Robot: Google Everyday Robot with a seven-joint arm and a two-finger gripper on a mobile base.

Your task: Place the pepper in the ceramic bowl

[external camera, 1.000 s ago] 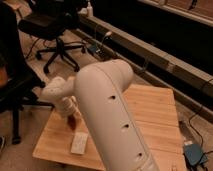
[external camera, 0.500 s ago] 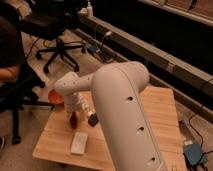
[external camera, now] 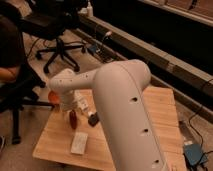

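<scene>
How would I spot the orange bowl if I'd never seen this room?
Find the wooden table under the big white arm. At its left edge, just left of the gripper, sits the bowl, the only round orange-red thing there.

The pepper (external camera: 73,119), small, dark red and glossy, lies just below the gripper (external camera: 78,106). The bowl (external camera: 52,95), orange-red and partly hidden, sits near at its 10 o'clock.

Our bulky white arm (external camera: 125,115) reaches from near right to the left, elbow bent, its gripper (external camera: 75,109) pointing down.
</scene>
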